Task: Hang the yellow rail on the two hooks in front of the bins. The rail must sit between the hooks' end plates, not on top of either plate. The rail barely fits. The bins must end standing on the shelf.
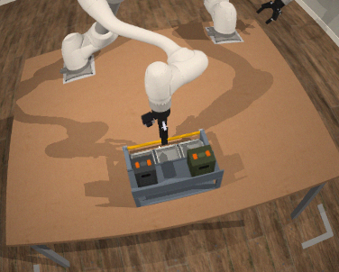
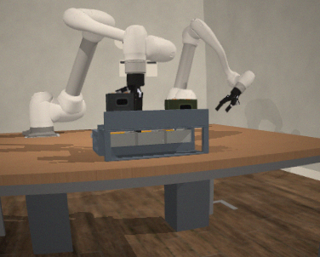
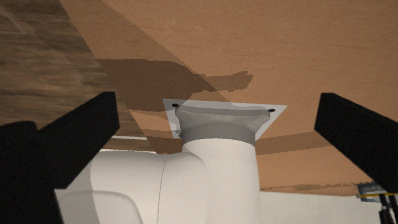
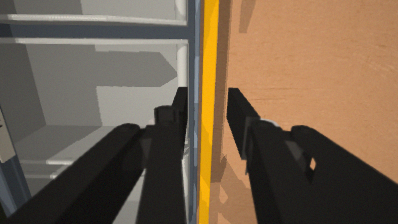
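Note:
The yellow rail (image 1: 182, 136) (image 4: 210, 50) runs along the open side of the grey-blue shelf (image 1: 178, 190) (image 2: 155, 117), in front of three pale bins (image 1: 168, 154), from one end upright to the other. The hooks and the exact fit of the rail's ends are too small to tell. My right gripper (image 1: 164, 141) (image 4: 207, 102) is slightly open, pointing down at the rail's middle, one finger on each side with gaps between fingers and rail. The pale bins stand upright in the shelf. My left gripper (image 1: 263, 17) (image 2: 223, 110) (image 3: 216, 110) is wide open and empty, far from the shelf.
A dark grey box (image 1: 145, 176) (image 2: 115, 102) and a green box (image 1: 201, 166) (image 2: 180, 103) with orange marks stand on the shelf's other side. The right arm reaches over the table (image 1: 59, 198) above the rail. Arm bases stand along the table's far edge.

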Available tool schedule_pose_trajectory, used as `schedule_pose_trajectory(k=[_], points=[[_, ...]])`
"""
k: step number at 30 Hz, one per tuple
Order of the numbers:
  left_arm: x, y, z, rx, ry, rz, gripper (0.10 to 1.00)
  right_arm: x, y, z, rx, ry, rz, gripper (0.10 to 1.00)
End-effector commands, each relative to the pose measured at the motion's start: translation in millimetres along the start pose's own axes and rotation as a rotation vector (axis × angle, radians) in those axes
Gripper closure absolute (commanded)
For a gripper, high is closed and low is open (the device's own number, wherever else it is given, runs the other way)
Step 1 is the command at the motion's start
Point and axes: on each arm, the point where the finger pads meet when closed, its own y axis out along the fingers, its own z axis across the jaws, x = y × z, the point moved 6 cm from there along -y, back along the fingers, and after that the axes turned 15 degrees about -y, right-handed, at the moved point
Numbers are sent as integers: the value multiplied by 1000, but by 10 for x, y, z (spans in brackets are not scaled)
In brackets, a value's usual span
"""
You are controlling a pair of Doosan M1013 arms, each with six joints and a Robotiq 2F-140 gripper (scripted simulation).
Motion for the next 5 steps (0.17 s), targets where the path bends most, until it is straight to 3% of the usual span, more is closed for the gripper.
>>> schedule_pose_trajectory(k=[1,5], points=[[1,-5,-1,0,0,1,98,1,-13,-3,-2,0,-1,795],[1,-5,-1,0,0,1,98,1,-13,-3,-2,0,-1,795]])
